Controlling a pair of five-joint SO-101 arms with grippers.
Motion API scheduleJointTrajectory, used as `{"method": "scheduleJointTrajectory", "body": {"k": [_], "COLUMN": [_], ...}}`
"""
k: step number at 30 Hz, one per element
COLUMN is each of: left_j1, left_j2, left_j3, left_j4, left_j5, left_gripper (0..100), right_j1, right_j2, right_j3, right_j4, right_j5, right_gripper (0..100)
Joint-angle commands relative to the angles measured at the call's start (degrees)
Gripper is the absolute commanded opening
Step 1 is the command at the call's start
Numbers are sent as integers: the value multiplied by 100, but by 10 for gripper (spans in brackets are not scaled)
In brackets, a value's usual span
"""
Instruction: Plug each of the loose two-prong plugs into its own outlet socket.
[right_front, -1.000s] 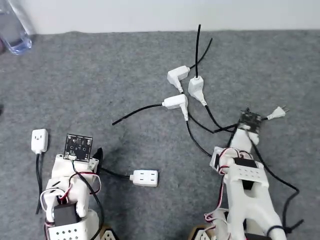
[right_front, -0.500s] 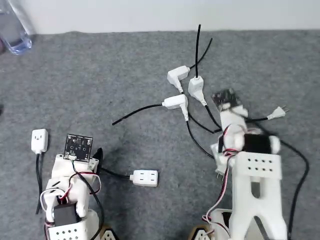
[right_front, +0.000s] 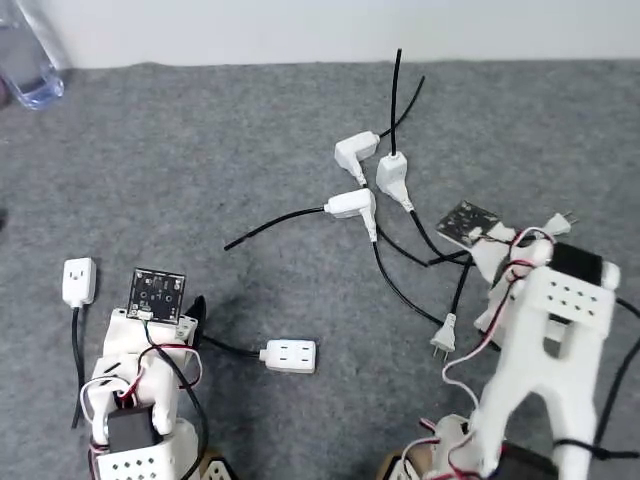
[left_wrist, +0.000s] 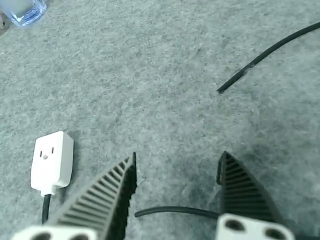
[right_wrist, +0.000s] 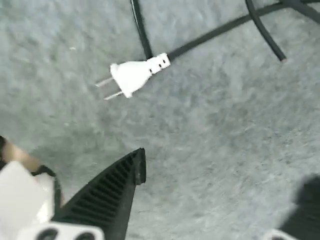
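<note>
Open and empty at both claws. At the right claw (right_wrist: 220, 175): jaws wide above the grey tabletop (right_front: 250, 130), just short of a white plug (right_wrist: 132, 75) lying flat, prongs pointing away from its cord. At the left claw (left_wrist: 175, 165): jaws apart over a black cord (left_wrist: 175, 211), with the left outlet (left_wrist: 51, 161) just beside. From above: left outlet (right_front: 78, 281) on the outer side of the left arm, mid outlet (right_front: 289, 355) between the arms, near plug (right_front: 443, 343) beside the right arm, far plug (right_front: 556, 224) by that arm's wrist. Cannot tell which of these two lies before the right claw. Neither plugged in yet.

Likely trouble from here:
- Closing on the cord rather than the plug body, given how thin and low it lies.
- Pinching it skewed, leaving the prongs off line with the slots.
- Dragging tangled cords with the right arm, since several cross near it.
- Pushing a loose outlet along the tabletop instead of seating the prongs, unless the left claw pins it.
- Long carry too, with both outlets well apart from the plugs.

Against a second ago: right arm swung out to its own right and raised, near plug now uncovered. Left arm and outlets as before
</note>
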Motion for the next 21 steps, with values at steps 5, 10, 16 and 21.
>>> {"method": "scheduleJointTrajectory", "body": {"k": [5, 10, 16, 21], "left_j1": [44, 44, 44, 44], "left_j2": [-70, -62, -62, -62], "left_j3": [-13, -13, -13, -13], "left_j4": [-70, -79, -79, -70], "left_j5": [-44, -44, -44, -44], "left_gripper": [250, 250, 250, 250], "right_j1": [391, 365, 365, 84], "right_j2": [840, 1191, 1244, 1253], "right_j3": [563, 1020, 1116, 1196], "right_j4": [-1332, -1657, -1156, -1095], "right_j5": [1222, 1565, 2312, 2593], "right_gripper": [2, 8, 8, 8]}}
